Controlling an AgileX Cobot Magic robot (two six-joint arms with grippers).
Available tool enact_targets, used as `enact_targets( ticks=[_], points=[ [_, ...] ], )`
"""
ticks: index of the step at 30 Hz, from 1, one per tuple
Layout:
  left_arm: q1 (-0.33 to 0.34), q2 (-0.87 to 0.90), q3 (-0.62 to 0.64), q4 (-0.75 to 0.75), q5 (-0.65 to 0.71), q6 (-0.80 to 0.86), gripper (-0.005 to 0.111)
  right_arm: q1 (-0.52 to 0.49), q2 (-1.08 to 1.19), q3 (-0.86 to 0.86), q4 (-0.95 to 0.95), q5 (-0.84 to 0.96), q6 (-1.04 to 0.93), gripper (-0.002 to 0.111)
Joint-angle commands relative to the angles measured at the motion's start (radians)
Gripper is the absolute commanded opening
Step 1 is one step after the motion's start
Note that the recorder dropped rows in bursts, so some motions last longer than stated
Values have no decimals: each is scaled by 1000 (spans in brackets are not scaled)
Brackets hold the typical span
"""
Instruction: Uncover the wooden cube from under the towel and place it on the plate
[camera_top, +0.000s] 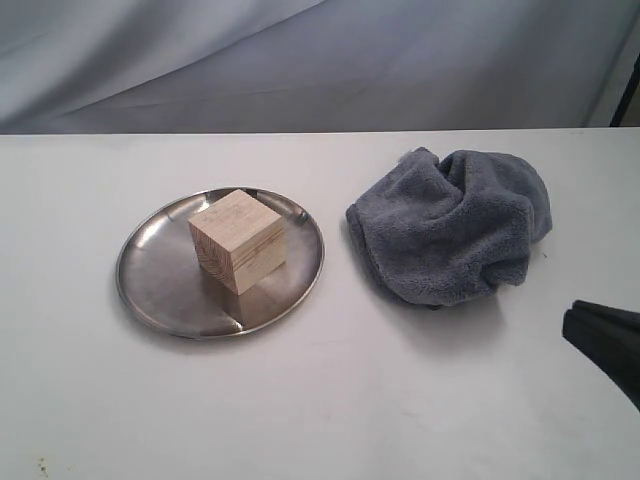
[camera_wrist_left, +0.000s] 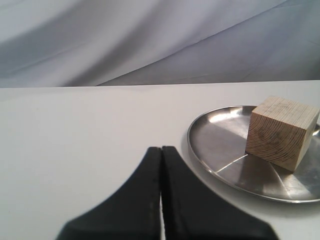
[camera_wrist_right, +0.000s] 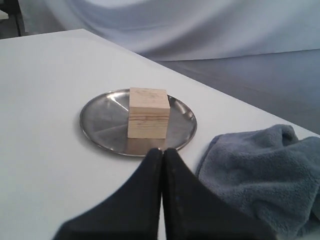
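Closed left end effector (camera_wrist_left: 161, 149) and closed right end effector (camera_wrist_right: 162, 150), nothing held.
Beyond them the wooden cube (camera_top: 238, 240) is seen uncovered, seated on the plate (camera_top: 150, 290); the towel (camera_top: 450, 225) is bunched beside it, apart, on the bench (camera_top: 320, 410); task judged done.

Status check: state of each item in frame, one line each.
wooden cube: uncovered, sitting flat on the plate, nothing gripping it
plate: on the table, carrying the cube
towel: crumpled in a heap beside the plate, not touching it
left tool: shut, empty
right tool: shut, empty
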Motion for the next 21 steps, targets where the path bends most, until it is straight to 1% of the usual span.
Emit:
enact_targets(
  ticks=[1,4,8,13,16,21],
  points=[
    [2,-2,4,0,-9,-7,0,-59,-112,91,6,-8,4,0],
    [2,-2,4,0,-9,-7,0,-133,-181,160,30,-58,6,0],
    [2,-2,4,0,-9,-7,0,-280,-209,226,52,-102,8,0],
    [2,-2,4,0,-9,-7,0,-451,-209,234,52,-103,8,0],
    [2,-2,4,0,-9,-7,0,-515,-243,234,52,-86,8,0],
    [2,-2,4,0,-9,-7,0,-621,-424,234,52,-20,8,0]
  ],
)
